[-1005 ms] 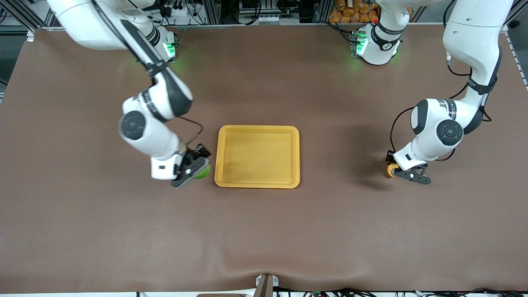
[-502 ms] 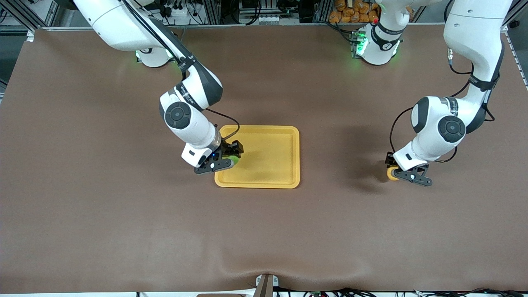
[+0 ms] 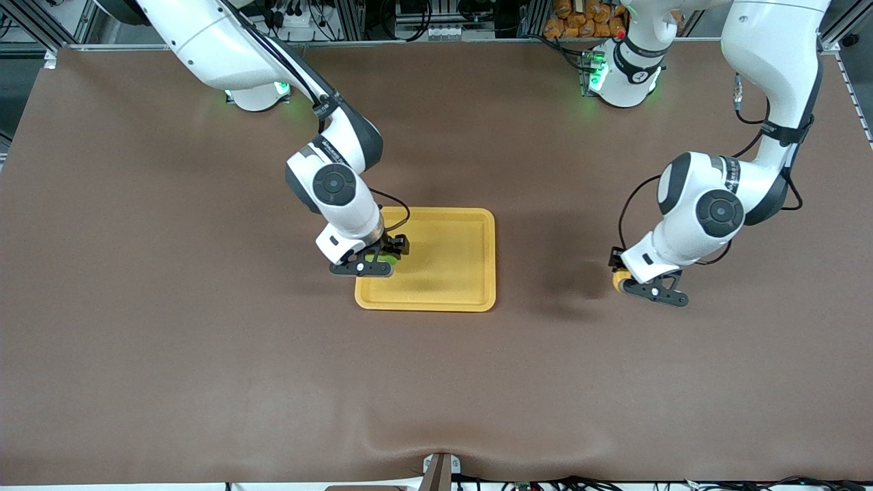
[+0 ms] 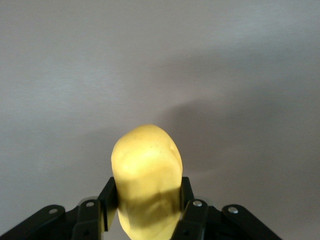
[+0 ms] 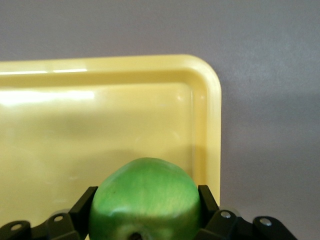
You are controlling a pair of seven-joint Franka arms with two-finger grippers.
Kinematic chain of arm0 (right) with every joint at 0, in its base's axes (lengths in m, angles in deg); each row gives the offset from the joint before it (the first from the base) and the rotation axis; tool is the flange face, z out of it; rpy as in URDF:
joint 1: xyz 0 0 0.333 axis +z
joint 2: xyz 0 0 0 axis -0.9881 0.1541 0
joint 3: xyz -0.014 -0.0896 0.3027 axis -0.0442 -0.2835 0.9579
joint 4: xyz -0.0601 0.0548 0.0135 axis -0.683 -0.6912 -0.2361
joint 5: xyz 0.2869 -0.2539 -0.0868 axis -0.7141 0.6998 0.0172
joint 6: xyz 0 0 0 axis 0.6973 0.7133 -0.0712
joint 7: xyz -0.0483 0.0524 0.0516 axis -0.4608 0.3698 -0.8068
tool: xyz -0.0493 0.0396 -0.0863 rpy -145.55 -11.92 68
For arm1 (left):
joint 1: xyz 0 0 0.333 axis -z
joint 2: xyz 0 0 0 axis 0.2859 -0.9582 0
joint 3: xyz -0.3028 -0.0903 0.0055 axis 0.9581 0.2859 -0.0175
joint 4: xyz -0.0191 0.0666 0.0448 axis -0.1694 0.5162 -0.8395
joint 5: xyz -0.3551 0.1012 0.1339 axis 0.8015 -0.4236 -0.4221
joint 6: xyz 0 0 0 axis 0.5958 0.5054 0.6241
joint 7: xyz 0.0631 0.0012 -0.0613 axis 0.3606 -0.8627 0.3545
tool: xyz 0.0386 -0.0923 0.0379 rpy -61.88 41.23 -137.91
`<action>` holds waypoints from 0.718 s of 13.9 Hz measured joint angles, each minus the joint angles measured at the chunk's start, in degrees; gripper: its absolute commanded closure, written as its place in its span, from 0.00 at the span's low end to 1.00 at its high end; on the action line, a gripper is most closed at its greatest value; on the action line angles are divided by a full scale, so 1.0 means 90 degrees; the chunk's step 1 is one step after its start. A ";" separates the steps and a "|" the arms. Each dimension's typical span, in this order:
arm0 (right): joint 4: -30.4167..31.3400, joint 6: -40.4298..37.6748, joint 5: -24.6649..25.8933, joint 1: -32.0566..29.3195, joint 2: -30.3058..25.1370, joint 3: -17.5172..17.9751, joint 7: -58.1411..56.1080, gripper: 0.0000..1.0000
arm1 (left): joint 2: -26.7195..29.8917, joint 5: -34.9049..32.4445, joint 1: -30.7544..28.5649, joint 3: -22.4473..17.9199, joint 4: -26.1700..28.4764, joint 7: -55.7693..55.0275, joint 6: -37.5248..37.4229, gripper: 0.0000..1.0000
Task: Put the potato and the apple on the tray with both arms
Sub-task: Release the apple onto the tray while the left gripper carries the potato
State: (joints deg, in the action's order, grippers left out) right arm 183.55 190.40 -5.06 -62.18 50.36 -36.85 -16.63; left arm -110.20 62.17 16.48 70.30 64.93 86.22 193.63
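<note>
Spanning the whole front view, the brown table [image 3: 204, 375] carried the tray [image 3: 450, 273] just above the frame's centre, and nothing yet rested in it. The right arm [image 3: 334, 184], coming down from the upper left of the frame, had made the big move: a second earlier its hand hung over bare table beside the tray's rim, and it had since swung in over the tray's edge toward the left arm's side. The left arm [image 3: 702, 211], dropping from the upper right, had only drifted a little toward the tray and hung over bare table, well apart from it, at middle right.

The right gripper [image 3: 380, 262] stayed clamped on the apple [image 5: 146, 199], its fingers [image 5: 209, 204] pressed to both flanks, with the tray floor below in the right wrist view. The left gripper [image 3: 638, 282] kept its jaws closed on the potato [image 4: 146, 182], only table beneath it.

Judging from this, the apple was nearly ready to be lowered and released, while the potato still needed carrying across to the tray.
</note>
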 measured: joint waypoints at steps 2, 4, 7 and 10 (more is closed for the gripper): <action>-0.0002 0.0002 0.0181 0.0068 0.0136 -0.0016 0.0081 0.69 | 0.0002 0.0000 0.0010 0.0330 -0.0082 -0.0427 -0.0096 0.87; -0.0003 0.0002 0.0278 0.0083 0.0216 -0.0026 0.0086 0.61 | 0.0000 0.0000 0.0043 0.0594 -0.0094 -0.0837 -0.0132 0.87; -0.0004 0.0002 0.0330 0.0084 0.0260 -0.0035 0.0086 0.00 | -0.0018 0.0000 0.0322 0.0746 -0.0129 -0.1474 -0.0135 0.87; -0.0015 0.0003 0.0344 0.0086 0.0286 -0.0035 0.0086 0.00 | -0.0153 0.0000 0.0762 0.0755 -0.0346 -0.2235 -0.0135 0.87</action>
State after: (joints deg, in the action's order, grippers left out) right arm 183.42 190.43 -1.96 -61.41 52.93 -37.16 -15.85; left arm -111.57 62.17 23.33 77.10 61.82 66.10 192.41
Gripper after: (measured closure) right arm 0.009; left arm 0.471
